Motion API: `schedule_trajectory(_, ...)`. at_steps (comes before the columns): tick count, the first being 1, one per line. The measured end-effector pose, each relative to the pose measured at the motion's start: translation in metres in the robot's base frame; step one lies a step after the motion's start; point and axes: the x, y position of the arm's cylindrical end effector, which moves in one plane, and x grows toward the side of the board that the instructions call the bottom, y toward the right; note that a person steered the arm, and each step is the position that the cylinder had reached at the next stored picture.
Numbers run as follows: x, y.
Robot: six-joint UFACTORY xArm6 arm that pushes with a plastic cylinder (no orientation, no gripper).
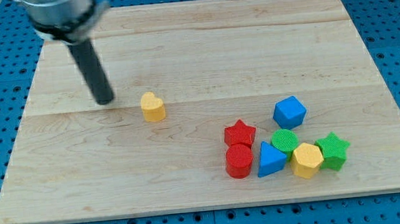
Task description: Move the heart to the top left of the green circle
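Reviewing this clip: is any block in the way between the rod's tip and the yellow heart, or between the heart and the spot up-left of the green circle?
Nothing visible between my tip and the yellow heart. Toward the green circle, the red star sits near its upper-left side and may crowd the spot.

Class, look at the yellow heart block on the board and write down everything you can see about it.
The yellow heart is a small, thick block that looks like moulded plastic, lying flat with its heart-shaped face up. It sits alone on the wooden board, left of centre in the view, touching nothing. My tip stands just to its left, with a gap between them. The green circle and the other clustered blocks lie well off toward the view's bottom right.
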Motion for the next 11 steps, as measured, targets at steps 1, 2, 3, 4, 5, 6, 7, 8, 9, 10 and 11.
schedule_trajectory(1,0.022,0.105)
schedule_trajectory(2,0.026,0.148)
schedule_trajectory(3,0.020,0.113)
schedule_trajectory(4,0.047,0.159)
schedule_trajectory(5,0.046,0.175)
schedule_trajectory(6,-0.016,0.174)
schedule_trajectory(7,-0.039,0.174)
schedule_trajectory(8,-0.039,0.174)
schedule_trajectory(9,-0.055,0.176)
schedule_trajectory(10,-0.055,0.176)
schedule_trajectory(11,-0.058,0.176)
